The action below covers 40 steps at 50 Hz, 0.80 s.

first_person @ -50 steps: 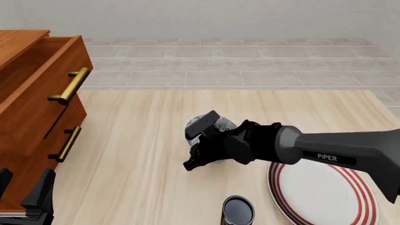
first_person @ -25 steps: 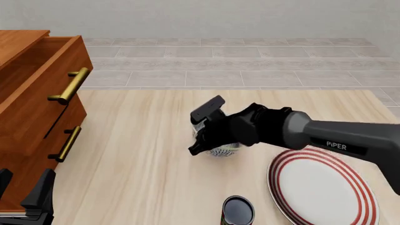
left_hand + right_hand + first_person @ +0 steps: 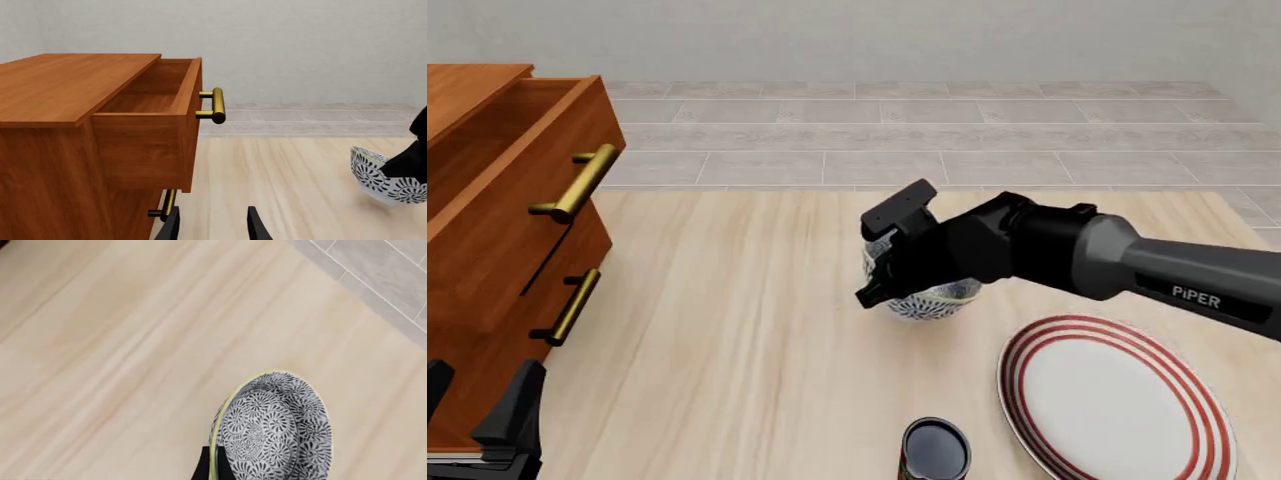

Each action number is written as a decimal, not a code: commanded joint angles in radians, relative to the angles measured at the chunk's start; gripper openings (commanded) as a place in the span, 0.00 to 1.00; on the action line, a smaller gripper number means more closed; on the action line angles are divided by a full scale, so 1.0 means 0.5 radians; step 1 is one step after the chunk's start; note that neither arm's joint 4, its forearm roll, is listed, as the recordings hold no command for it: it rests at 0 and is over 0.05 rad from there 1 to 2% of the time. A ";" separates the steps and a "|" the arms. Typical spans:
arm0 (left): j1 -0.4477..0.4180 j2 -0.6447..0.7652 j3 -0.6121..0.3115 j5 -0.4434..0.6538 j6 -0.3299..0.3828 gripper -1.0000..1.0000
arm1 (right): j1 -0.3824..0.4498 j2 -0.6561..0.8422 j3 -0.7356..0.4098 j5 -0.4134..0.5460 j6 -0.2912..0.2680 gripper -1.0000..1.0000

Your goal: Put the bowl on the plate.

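Only wristward: fingers [image 3: 208, 467] astride bowl [image 3: 273, 430] rim.

Dark can [image 3: 934, 448] just beside plate [image 3: 1121, 400]

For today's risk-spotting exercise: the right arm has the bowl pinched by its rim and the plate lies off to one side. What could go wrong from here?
1. The right gripper holds the bowl only by its thin rim, tilted, so it could slip or swing out.
2. The dark can stands beside the plate; a low carry might knock it.
3. An off-centre release could leave the bowl resting on the plate's edge.

bowl [image 3: 928, 298] mostly hidden behind right hand [image 3: 888, 262], plate [image 3: 1114, 400] and can [image 3: 936, 450] cut off
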<state>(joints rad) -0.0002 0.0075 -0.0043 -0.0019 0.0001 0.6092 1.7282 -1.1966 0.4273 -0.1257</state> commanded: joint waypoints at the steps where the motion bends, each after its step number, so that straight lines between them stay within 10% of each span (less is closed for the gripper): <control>1: 0.000 0.000 0.000 0.000 0.000 1.00 | -0.071 -0.086 0.002 0.059 -0.044 0.00; 40: 0.000 0.000 0.000 0.000 0.000 1.00 | -0.497 -0.757 0.588 0.148 -0.113 0.00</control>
<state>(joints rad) -0.0002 0.0075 -0.0043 -0.0019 0.0001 0.4250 1.4363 -0.9733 0.4895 -0.1757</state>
